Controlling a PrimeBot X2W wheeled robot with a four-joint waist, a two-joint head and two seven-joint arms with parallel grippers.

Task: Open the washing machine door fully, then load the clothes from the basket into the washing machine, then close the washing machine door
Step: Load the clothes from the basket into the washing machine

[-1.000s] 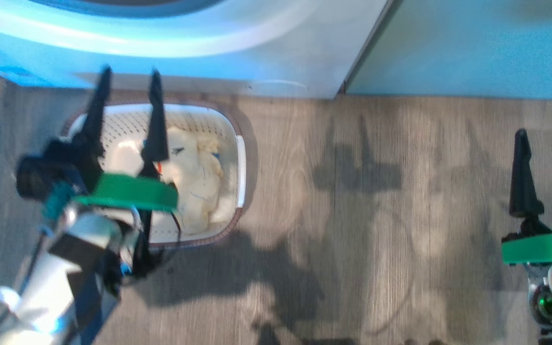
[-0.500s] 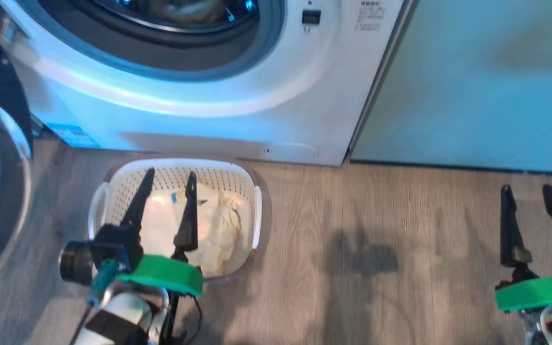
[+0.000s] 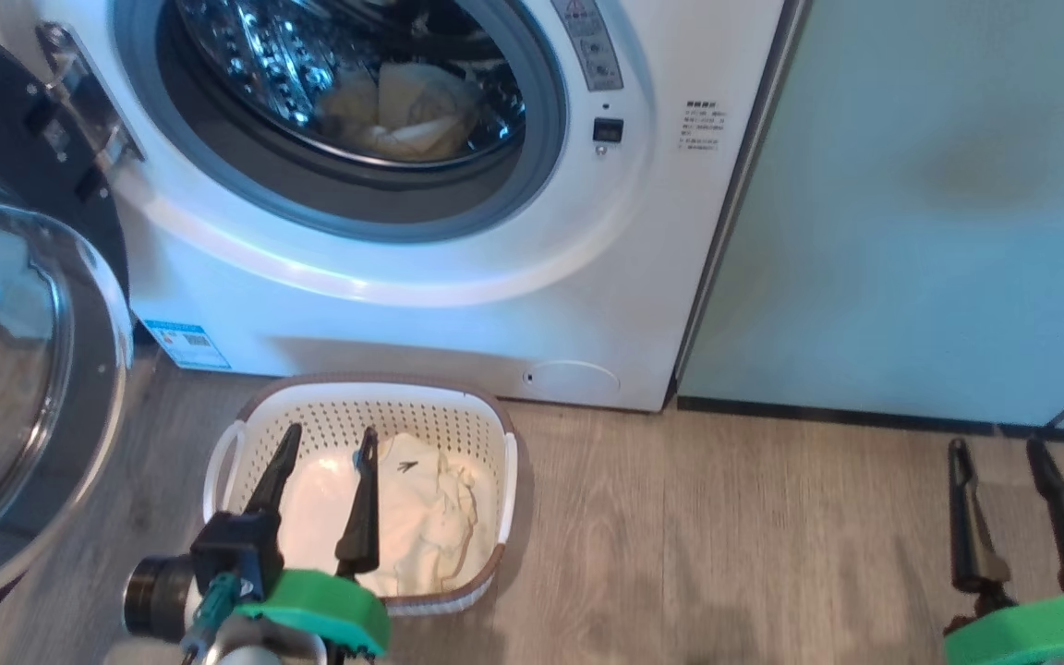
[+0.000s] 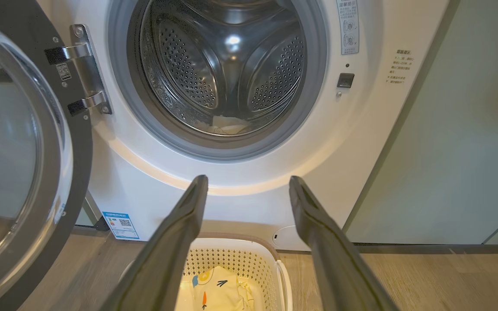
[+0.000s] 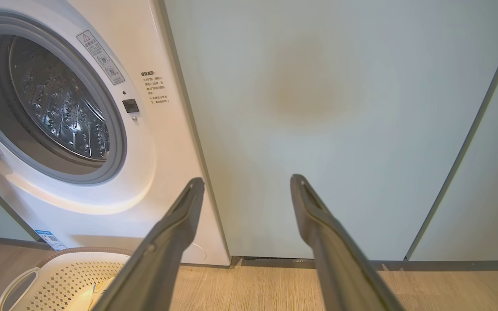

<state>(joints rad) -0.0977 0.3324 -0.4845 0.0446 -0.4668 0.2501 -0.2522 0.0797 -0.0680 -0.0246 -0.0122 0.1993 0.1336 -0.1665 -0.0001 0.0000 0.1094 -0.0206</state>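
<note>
At the far left, the washing machine door (image 3: 24, 369) is hanging wide open on its hinge, clear of the opening. Next to it, my left gripper (image 3: 332, 430) is hovering over the basket (image 3: 506, 462), fingers spread wide and holding nothing. They are pointing forward at the washing machine (image 3: 421, 314) rather than down, so I am expecting to tip the wrist before reaching in. The basket is sitting on the floor (image 3: 726, 554), tight against the foot of the machine, below the opening. The clothes (image 3: 430, 522) are lying crumpled in its right half. I am judging them light, limp and easy to snag, so I am planning to pinch a raised fold near the middle of the heap rather than a flat edge. One pale piece is already lying in the drum (image 3: 264, 65). At the right, before the green cabinet panel (image 3: 938, 203), my right gripper (image 3: 997, 445) is idling low over bare floor, fingers equally wide and empty.
</note>
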